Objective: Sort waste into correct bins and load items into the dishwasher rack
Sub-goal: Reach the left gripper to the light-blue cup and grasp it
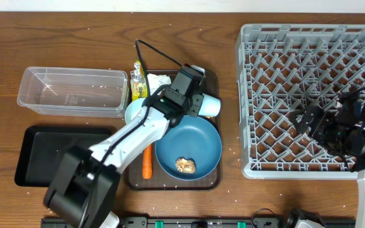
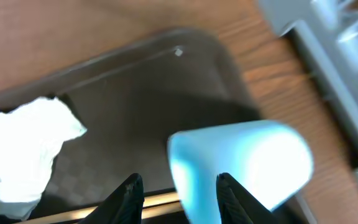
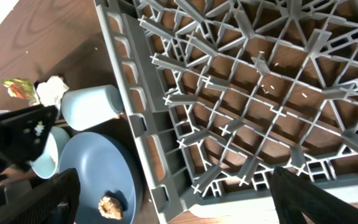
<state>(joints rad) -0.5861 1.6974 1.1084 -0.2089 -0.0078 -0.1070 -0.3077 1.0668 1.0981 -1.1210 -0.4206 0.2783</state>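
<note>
The light-blue cup point(image 1: 210, 106) lies on its side on the brown serving tray, next to the dark-blue plate point(image 1: 195, 140) that holds the brown food lump point(image 1: 185, 166). My left gripper point(image 1: 194, 101) is open at the cup. In the left wrist view its fingers point(image 2: 179, 194) straddle the cup's point(image 2: 241, 158) left edge, over a wooden chopstick point(image 2: 73, 208). The crumpled white paper point(image 1: 159, 81), wrapper point(image 1: 138, 79) and carrot point(image 1: 146, 163) lie on the tray's left side. The light-blue bowl point(image 1: 130, 113) is half hidden under the arm. My right gripper point(image 3: 176, 200) is open and empty above the grey rack point(image 1: 309, 95). The white-pink cup is out of view.
The clear tub point(image 1: 71, 92) stands at the left with the black tray point(image 1: 43, 155) in front of it. The brown serving tray point(image 1: 215, 180) lies between them and the rack. Rice grains are scattered over the wooden table.
</note>
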